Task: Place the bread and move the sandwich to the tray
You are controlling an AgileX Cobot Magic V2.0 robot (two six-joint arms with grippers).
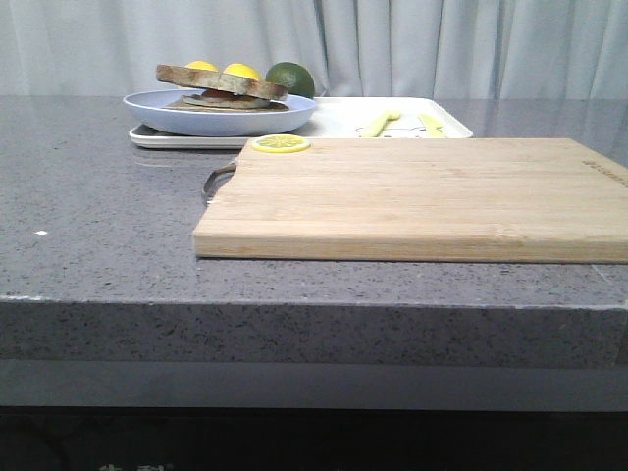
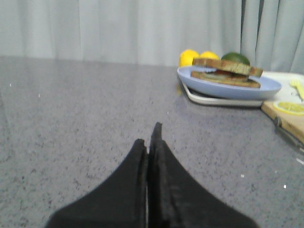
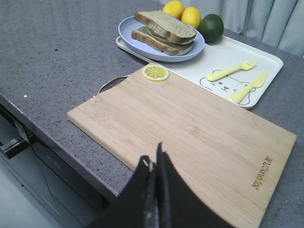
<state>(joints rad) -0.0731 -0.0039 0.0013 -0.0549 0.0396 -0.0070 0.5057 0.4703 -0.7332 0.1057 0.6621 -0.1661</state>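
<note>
Sandwich — bread slice topmost, stacked on the blue plate, which rests on the white tray at its end by the lemons and lime. Left gripper — fingers pressed together, empty. Right gripper likewise closed, above the cutting board.

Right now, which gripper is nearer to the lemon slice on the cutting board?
Probably right. The right gripper hovers over the cutting board, with the lemon slice at the board's far corner. The left gripper sits off the board, over bare countertop, the slice off to its side.
</note>
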